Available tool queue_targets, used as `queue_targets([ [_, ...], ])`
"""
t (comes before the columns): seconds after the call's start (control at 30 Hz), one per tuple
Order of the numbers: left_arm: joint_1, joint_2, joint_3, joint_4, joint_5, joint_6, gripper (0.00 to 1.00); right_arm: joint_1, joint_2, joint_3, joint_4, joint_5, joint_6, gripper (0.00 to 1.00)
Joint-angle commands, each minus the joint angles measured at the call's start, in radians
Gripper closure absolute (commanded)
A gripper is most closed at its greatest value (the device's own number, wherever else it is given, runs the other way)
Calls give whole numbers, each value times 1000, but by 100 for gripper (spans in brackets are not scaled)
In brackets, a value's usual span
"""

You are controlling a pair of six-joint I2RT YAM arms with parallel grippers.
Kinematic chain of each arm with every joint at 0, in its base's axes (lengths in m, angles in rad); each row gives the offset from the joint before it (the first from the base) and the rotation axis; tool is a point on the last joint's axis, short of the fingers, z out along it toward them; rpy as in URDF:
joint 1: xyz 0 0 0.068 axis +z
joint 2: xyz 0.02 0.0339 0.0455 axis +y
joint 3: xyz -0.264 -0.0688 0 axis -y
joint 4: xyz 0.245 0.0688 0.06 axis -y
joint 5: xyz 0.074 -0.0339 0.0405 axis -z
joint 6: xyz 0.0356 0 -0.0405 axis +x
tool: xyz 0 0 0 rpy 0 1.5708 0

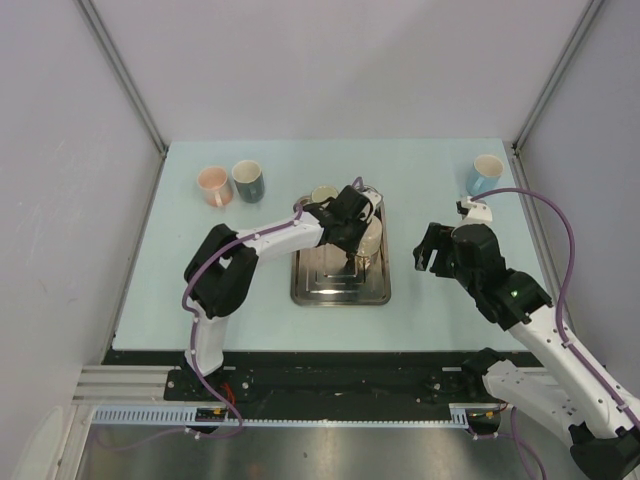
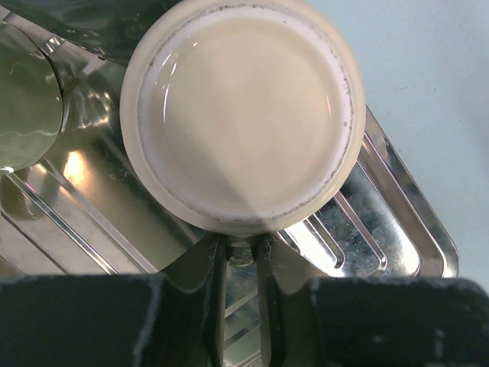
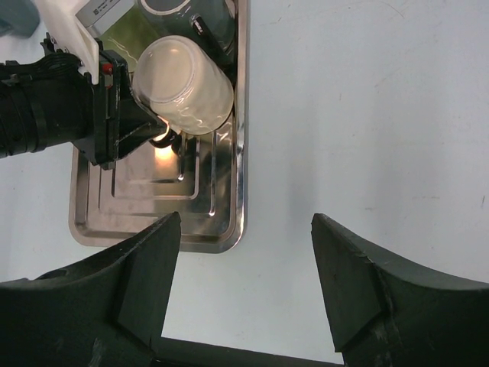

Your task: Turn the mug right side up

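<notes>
Cream mug (image 2: 241, 115) is bottom-up at the 1 o'clock corner of the steel tray (image 1: 320, 285). The left gripper (image 2: 241, 256) is clamped tight on the mug's 6 o'clock edge as the left wrist view shows it, apparently on the handle. The right gripper (image 3: 244, 222) hangs with its jaws wide apart and holding nothing, over the table (image 1: 450, 180) at the tray's 3 o'clock.

On my left wrist feed the cream mug (image 2: 241, 115) looks like glazed ceramic, smooth and glossy, with a paler, duller ring around its base. The tray (image 2: 397, 229) beneath it is polished metal, mirror-bright and ribbed. The table (image 2: 428, 69) at upper right is a flat, matt pale surface. The fingers (image 3: 367, 298) of my right gripper (image 3: 244, 222) read as matt black plastic.
</notes>
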Motion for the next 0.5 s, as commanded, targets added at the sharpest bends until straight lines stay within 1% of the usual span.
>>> queue_targets([
  [0.0,-9,-66,-16,53,47,27,100,-4,-22,-8,8,-6,-1,26],
  [0.17,-22,-114,-51,80,58,24,100,-4,-32,-6,3,-7,10,27],
  [0.47,-43,-220,-121,101,30,12,100,0,-53,-5,0,-12,25,27],
])
